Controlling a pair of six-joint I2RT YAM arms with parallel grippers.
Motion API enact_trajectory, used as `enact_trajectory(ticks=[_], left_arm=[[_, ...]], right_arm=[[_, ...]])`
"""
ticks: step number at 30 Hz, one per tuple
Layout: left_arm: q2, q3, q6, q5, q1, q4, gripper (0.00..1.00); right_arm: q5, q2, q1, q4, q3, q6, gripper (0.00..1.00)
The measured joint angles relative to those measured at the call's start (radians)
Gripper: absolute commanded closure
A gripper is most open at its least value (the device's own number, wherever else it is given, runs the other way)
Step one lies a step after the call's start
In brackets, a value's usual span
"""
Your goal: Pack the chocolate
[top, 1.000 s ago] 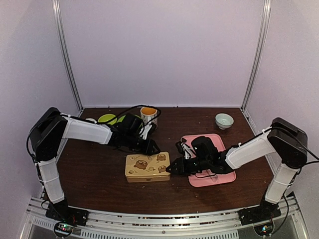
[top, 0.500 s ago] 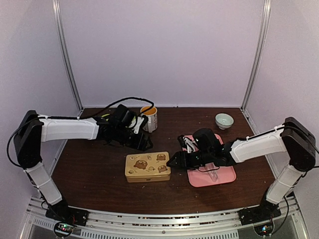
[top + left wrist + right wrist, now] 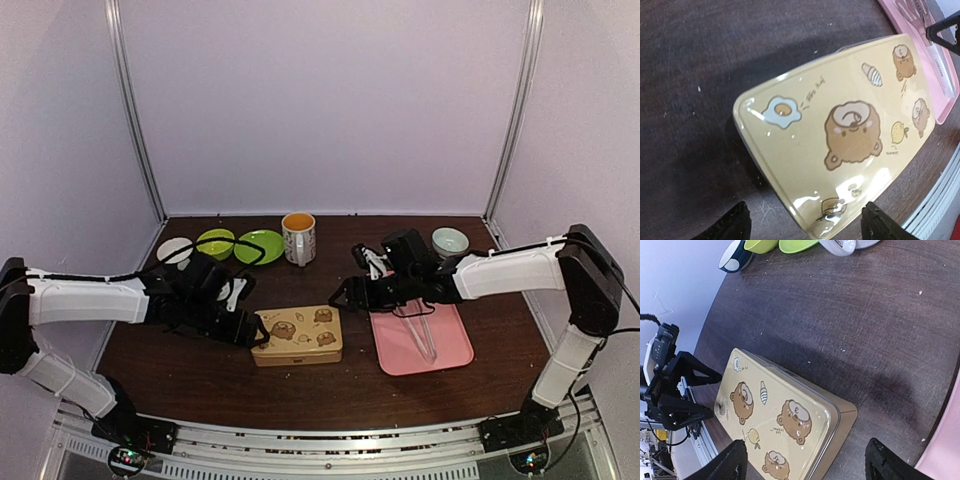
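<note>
**Both grippers stand open at either end of a closed tin**

The bear-printed tin [image 3: 297, 335] lies flat near the middle of the worktop [image 3: 190, 375], toward the near edge, with its lid on. No chocolate shows in any view, so I cannot tell where it is.

The left gripper [image 3: 256, 333] sits low at the tin's left end with its jaws spread wide. In the left wrist view its two fingertips [image 3: 737, 225] stand well apart, the tin's near corner lies just past them, and nothing is gripped.

The right gripper [image 3: 338, 296] hangs just off the tin's far right corner, above the worktop. Its jaws are also wide apart and empty, and its wrist view looks down across the lid.

Just to the right of the tin lies a pink tray [image 3: 445, 355] with a pair of tongs [image 3: 420, 328] resting lengthwise on it.

Along the far edge, from left to right, stand:
- a dark-rimmed white dish [image 3: 173, 250]
- a small green bowl [image 3: 216, 243]
- a green plate [image 3: 259, 245]
- a mug [image 3: 299, 238] that is orange inside
- a pale green bowl [image 3: 450, 241], toward the far right corner
</note>
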Motion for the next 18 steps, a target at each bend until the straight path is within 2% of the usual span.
enact_trajectory(ticks=[3, 6, 13, 18], left_arm=[[-0.007, -0.048, -0.028, 0.026, 0.007, 0.024, 0.27], [0.005, -0.065, -0.051, 0.053, 0.016, 0.043, 0.3], [0.053, -0.064, -0.064, 0.083, 0.027, 0.117, 0.36], [0.089, -0.04, -0.056, 0.079, 0.029, 0.129, 0.39]], right_arm=[[-0.008, 0.063, -0.008, -0.009, 0.055, -0.029, 0.26], [-0.022, 0.108, -0.011, -0.014, 0.085, -0.048, 0.28], [-0.072, 0.2, -0.014, 0.011, 0.122, -0.057, 0.34], [-0.117, 0.246, -0.016, 0.067, 0.118, -0.038, 0.44]])
